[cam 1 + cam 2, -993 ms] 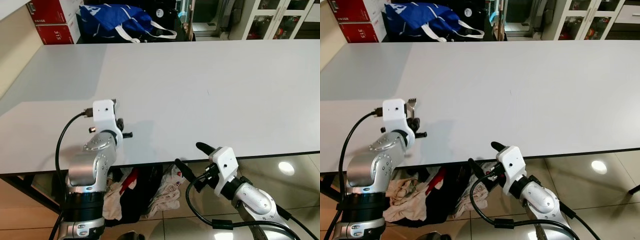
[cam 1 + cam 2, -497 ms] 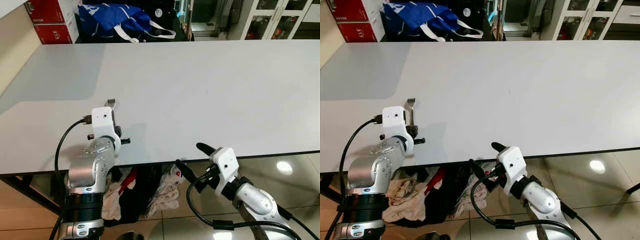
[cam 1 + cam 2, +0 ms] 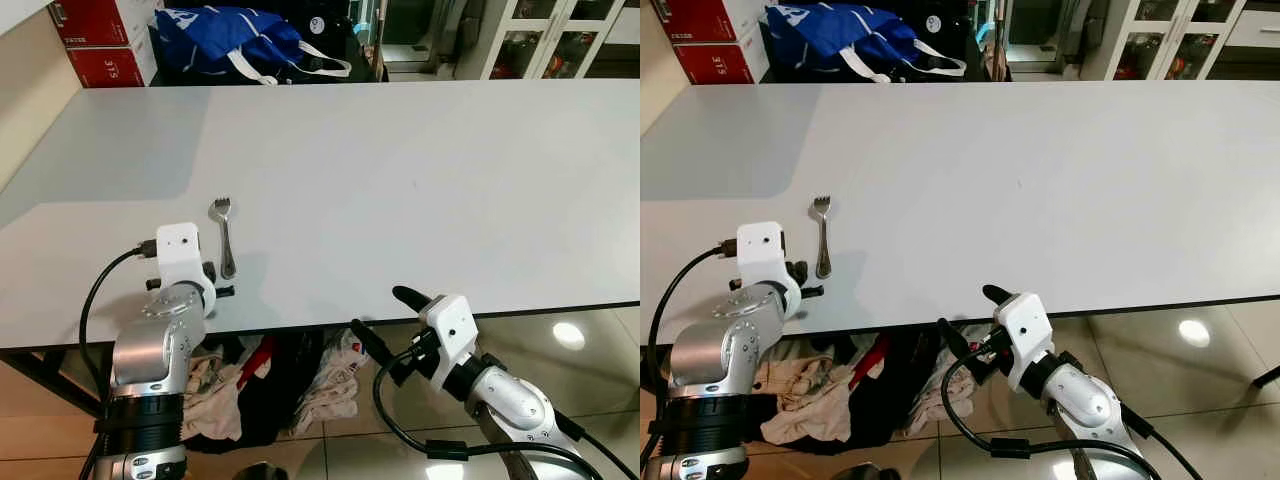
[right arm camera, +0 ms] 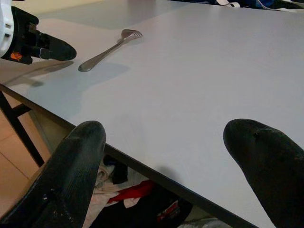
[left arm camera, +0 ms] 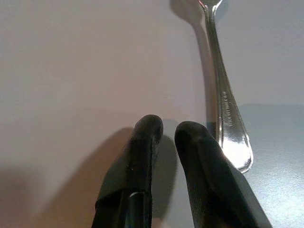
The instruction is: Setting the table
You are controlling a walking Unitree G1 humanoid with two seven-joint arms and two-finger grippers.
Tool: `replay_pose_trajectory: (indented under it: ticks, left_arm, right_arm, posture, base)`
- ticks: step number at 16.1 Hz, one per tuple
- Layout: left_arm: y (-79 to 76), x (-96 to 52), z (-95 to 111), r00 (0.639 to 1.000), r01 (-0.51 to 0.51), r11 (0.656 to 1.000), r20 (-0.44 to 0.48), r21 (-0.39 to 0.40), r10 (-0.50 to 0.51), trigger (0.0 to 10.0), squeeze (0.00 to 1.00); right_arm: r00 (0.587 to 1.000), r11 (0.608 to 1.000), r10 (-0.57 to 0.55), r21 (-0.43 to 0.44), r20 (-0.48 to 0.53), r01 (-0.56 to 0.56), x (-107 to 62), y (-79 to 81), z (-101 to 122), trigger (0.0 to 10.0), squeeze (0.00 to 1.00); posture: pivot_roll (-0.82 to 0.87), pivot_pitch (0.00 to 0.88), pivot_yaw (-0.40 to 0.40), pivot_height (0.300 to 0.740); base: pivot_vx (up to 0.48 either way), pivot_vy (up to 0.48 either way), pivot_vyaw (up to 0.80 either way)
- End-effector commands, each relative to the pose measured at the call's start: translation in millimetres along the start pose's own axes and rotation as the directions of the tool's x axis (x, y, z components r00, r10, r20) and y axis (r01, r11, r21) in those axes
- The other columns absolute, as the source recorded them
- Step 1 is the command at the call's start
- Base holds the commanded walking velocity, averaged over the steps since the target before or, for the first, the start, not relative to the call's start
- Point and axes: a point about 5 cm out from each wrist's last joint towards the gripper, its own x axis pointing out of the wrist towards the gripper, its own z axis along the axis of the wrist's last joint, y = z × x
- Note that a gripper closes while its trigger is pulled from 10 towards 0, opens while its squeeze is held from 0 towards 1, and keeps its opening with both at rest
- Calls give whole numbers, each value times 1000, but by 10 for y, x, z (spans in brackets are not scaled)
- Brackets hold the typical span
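A silver fork (image 3: 224, 240) lies flat on the white table (image 3: 420, 170) near its front left part, tines pointing away from me. My left gripper (image 5: 164, 129) hovers low over the table just beside the fork's handle end (image 5: 233, 142), shut and holding nothing. In the right wrist view the fork (image 4: 107, 50) lies free, with the left gripper's black fingers off its handle end. My right gripper (image 3: 382, 312) is open at the table's front edge, empty.
A blue bag (image 3: 235, 40) and red boxes (image 3: 105, 45) sit beyond the table's far edge, with glass-door cabinets (image 3: 540, 40) at the back right. Crumpled clothes (image 3: 290, 385) lie on the glossy floor under the table.
My left arm has drawn back toward the table's front edge and to the left, uncovering the whole fork, which stays lying on the table. The right arm has not moved.
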Motion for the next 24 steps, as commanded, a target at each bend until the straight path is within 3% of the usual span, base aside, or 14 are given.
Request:
replay_pose_trajectory:
  ticks: [1, 3, 5, 12, 15, 24]
  left_arm:
    - [-12, -20, 41, 1000, 9, 1000, 14, -6, -9, 10000, 0]
    - [-176, -60, 154, 995, 80, 995, 71, -53, -76, 10000, 0]
    - [-350, -59, 216, 985, 138, 990, 105, -37, -134, 10000, 0]
    - [-537, 72, 142, 983, 170, 985, 68, -4, -169, 10000, 0]
    - [-471, 176, 127, 988, 141, 990, 62, 3, -141, 10000, 0]
    - [-175, 175, 14, 998, 56, 998, 37, -11, -55, 10000, 0]
  right_arm:
    - [1000, 1000, -3, 1, 10, 3, -14, -22, 25, 10000, 0]
    - [1000, 1000, -2, 1, 11, 2, -15, -27, 24, 10000, 0]
    - [1000, 1000, 0, 0, 13, 0, -19, -31, 26, 10000, 0]
    - [1000, 1000, -1, -1, 9, 1, -42, -32, 32, 10000, 0]
    - [1000, 1000, -7, -3, 7, 7, -51, -30, 34, 10000, 0]
    - [1000, 1000, 1, 1, 6, -1, -42, -27, 40, 10000, 0]
  posture:
    - [-80, 10, 22, 731]
    - [-80, 7, 21, 731]
    - [-86, 6, 19, 731]
    - [-106, 17, 16, 731]
    - [-114, 18, 18, 731]
    - [-96, 25, 14, 731]
  base:
    - [0, 0, 0]
    - [0, 0, 0]
    - [0, 0, 0]
    - [0, 0, 0]
    - [0, 0, 0]
    - [0, 0, 0]
